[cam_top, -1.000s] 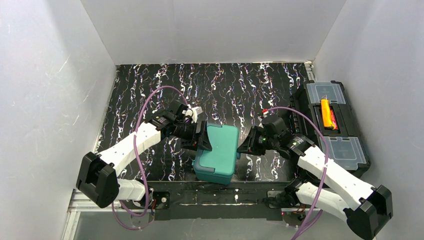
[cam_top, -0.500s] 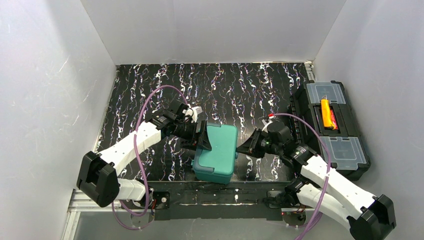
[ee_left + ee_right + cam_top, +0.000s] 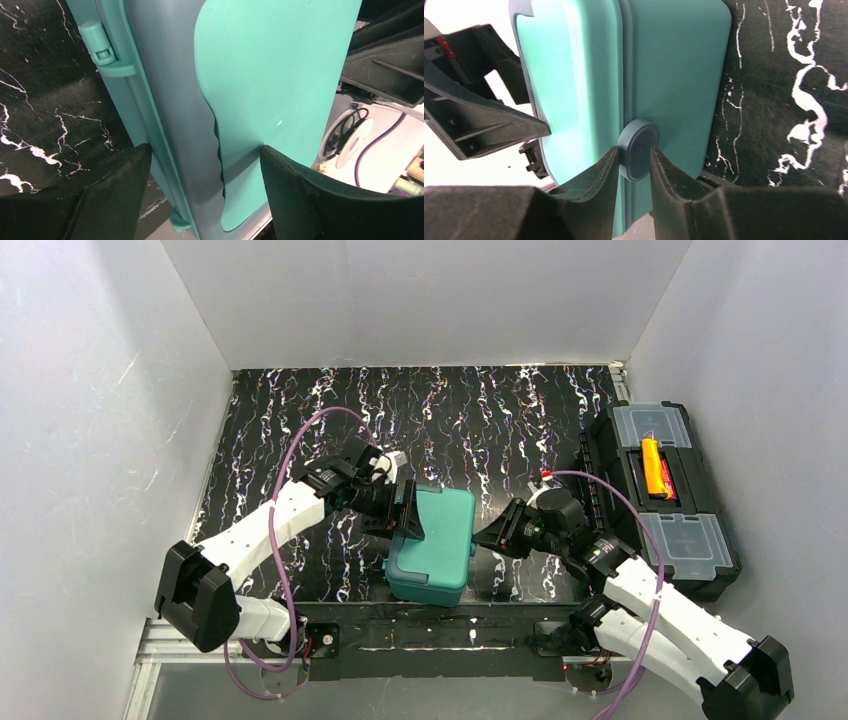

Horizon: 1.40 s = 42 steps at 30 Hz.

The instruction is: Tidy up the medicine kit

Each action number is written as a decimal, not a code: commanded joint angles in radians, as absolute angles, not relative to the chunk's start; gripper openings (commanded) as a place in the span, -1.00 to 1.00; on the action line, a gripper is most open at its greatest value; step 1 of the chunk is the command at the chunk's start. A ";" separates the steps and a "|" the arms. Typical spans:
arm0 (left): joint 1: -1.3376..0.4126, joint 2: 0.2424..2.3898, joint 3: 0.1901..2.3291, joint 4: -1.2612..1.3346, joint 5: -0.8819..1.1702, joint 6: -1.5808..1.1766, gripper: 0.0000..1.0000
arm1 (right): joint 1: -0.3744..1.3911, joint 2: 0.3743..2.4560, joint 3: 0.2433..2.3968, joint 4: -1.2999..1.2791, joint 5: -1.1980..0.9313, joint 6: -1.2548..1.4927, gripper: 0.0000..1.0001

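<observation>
Close to the front edge of the worktop, between my two arms, the medicine kit sits with its lid down, so I judge the job barely begun. Nothing of its inside shows, and any sorting is still ahead. What I have is a hold on the box that sets up the opening.

The left fingers straddle the hinged long edge, one on the lid top and one down the outer side near the hinge. Both look pressed against the plastic, so I read them as clamped on the kit to steady it.

On the opposite side, the right fingers are drawn in around the dark blue oval latch, touching it on both flanks. I take that as a pinch on the latch, which has not yet been released, since the seam between lid and base is tight. The black toolbox stands shut, well apart at the right.

Compared with a second ago, the right wrist has turned a little at the kit's side, and the right elbow has swung further out toward the corner. The left arm and the kit have not shifted that I can see.
</observation>
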<state>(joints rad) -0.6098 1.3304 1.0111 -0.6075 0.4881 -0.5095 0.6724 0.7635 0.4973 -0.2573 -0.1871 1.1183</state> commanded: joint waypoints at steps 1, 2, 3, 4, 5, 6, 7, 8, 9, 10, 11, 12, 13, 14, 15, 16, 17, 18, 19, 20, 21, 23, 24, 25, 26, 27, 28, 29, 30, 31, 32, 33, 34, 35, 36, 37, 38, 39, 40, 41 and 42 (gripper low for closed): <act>-0.654 1.356 1.045 -0.671 0.298 -0.442 0.53 | 0.691 0.751 0.603 -0.396 -0.104 0.999 -0.22; -0.654 1.353 1.063 -0.687 0.274 -0.435 0.53 | 0.690 0.752 0.623 -0.421 -0.088 0.966 -0.17; -0.655 1.347 1.091 -0.703 0.249 -0.430 0.54 | 0.691 0.753 0.645 -0.445 -0.071 0.941 -0.11; -0.654 1.342 1.109 -0.719 0.225 -0.424 0.54 | 0.690 0.751 0.667 -0.468 -0.053 0.916 -0.04; -0.655 1.335 1.129 -0.732 0.203 -0.420 0.56 | 0.690 0.748 0.686 -0.491 -0.034 0.893 0.02; -0.655 1.328 1.147 -0.746 0.180 -0.416 0.58 | 0.690 0.745 0.714 -0.514 -0.012 0.866 0.08; -0.655 1.319 1.162 -0.758 0.154 -0.411 0.61 | 0.690 0.740 0.734 -0.531 0.008 0.843 0.14; -0.655 1.307 1.177 -0.769 0.121 -0.408 0.64 | 0.690 0.735 0.751 -0.547 0.034 0.813 0.25; -0.654 1.297 1.190 -0.781 0.096 -0.401 0.68 | 0.690 0.730 0.768 -0.560 0.051 0.784 0.32; -0.655 1.285 1.202 -0.791 0.072 -0.396 0.88 | 0.690 0.725 0.785 -0.576 0.069 0.758 0.38; -0.655 1.275 1.213 -0.799 0.050 -0.388 0.95 | 0.690 0.720 0.804 -0.591 0.082 0.728 0.43; -0.654 1.264 1.223 -0.809 0.032 -0.381 0.96 | 0.690 0.718 0.822 -0.612 0.096 0.701 0.47; -0.655 1.256 1.234 -0.819 0.017 -0.373 0.97 | 0.690 0.715 0.840 -0.626 0.108 0.675 0.52; -0.655 1.251 1.247 -0.836 -0.003 -0.363 0.96 | 0.690 0.711 0.856 -0.635 0.112 0.637 0.58; -0.655 1.247 1.260 -0.852 -0.034 -0.356 0.96 | 0.690 0.711 0.877 -0.652 0.117 0.590 0.65; -0.654 1.241 1.269 -0.866 -0.057 -0.352 0.97 | 0.690 0.712 0.905 -0.676 0.131 0.544 0.73; -0.654 1.229 1.272 -0.871 -0.076 -0.348 0.97 | 0.690 0.716 0.934 -0.702 0.153 0.506 0.79; -0.655 1.215 1.270 -0.871 -0.095 -0.346 0.96 | 0.690 0.716 0.958 -0.729 0.181 0.471 0.86; -0.655 1.199 1.269 -0.870 -0.113 -0.345 0.97 | 0.690 0.715 0.980 -0.748 0.205 0.439 0.93; -0.654 1.174 1.265 -0.867 -0.131 -0.349 0.97 | 0.690 0.712 0.998 -0.764 0.223 0.417 0.96; -0.655 1.153 1.261 -0.861 -0.147 -0.352 0.96 | 0.690 0.707 1.010 -0.776 0.245 0.401 0.97; -0.654 1.104 1.231 -0.839 -0.176 -0.358 0.96 | 0.690 0.691 1.024 -0.790 0.272 0.376 0.97; -0.654 1.080 1.218 -0.828 -0.191 -0.366 0.96 | 0.690 0.680 1.025 -0.791 0.277 0.370 0.97; -0.655 1.058 1.204 -0.823 -0.200 -0.370 0.97 | 0.690 0.670 1.023 -0.791 0.281 0.368 0.97; -0.654 1.038 1.193 -0.821 -0.207 -0.374 0.97 | 0.690 0.660 1.020 -0.789 0.280 0.367 0.97; -0.655 1.018 1.180 -0.821 -0.213 -0.378 0.96 | 0.690 0.649 1.013 -0.790 0.277 0.366 0.97; -0.655 0.996 1.168 -0.821 -0.220 -0.381 0.96 | 0.690 0.638 1.008 -0.789 0.273 0.365 0.97; -0.655 0.977 1.155 -0.821 -0.225 -0.389 0.96 | 0.690 0.626 0.999 -0.788 0.268 0.366 0.97; -0.654 0.955 1.141 -0.822 -0.233 -0.400 0.96 | 0.690 0.614 0.990 -0.788 0.265 0.368 0.97; -0.654 0.934 1.125 -0.818 -0.239 -0.413 0.97 | 0.690 0.602 0.981 -0.788 0.264 0.369 0.97; -0.655 0.915 1.109 -0.810 -0.240 -0.422 0.97 | 0.690 0.588 0.973 -0.790 0.267 0.370 0.97; -0.655 0.896 1.091 -0.802 -0.234 -0.429 0.96 | 0.690 0.577 0.967 -0.791 0.273 0.374 0.97; -0.655 0.878 1.076 -0.796 -0.222 -0.432 0.96 | 0.690 0.565 0.963 -0.790 0.271 0.376 0.97; -0.655 0.861 1.062 -0.793 -0.215 -0.434 0.96 | 0.690 0.553 0.960 -0.792 0.267 0.376 0.97; -0.654 0.841 1.050 -0.793 -0.213 -0.440 0.96 | 0.690 0.541 0.957 -0.792 0.265 0.378 0.97; -0.655 0.820 1.035 -0.791 -0.210 -0.446 0.96 | 0.690 0.529 0.951 -0.791 0.263 0.379 0.97; -0.655 0.793 1.021 -0.787 -0.210 -0.450 0.96 | 0.690 0.517 0.947 -0.786 0.262 0.379 0.97; -0.654 0.763 1.003 -0.777 -0.215 -0.453 0.96 | 0.690 0.505 0.941 -0.782 0.261 0.380 0.97; -0.654 0.733 0.983 -0.771 -0.219 -0.456 0.96 | 0.690 0.495 0.937 -0.782 0.263 0.380 0.97; -0.655 0.704 0.961 -0.764 -0.220 -0.458 0.96 | 0.690 0.488 0.934 -0.782 0.265 0.380 0.97; -0.654 0.679 0.947 -0.761 -0.222 -0.457 0.96 | 0.690 0.481 0.928 -0.782 0.266 0.380 0.97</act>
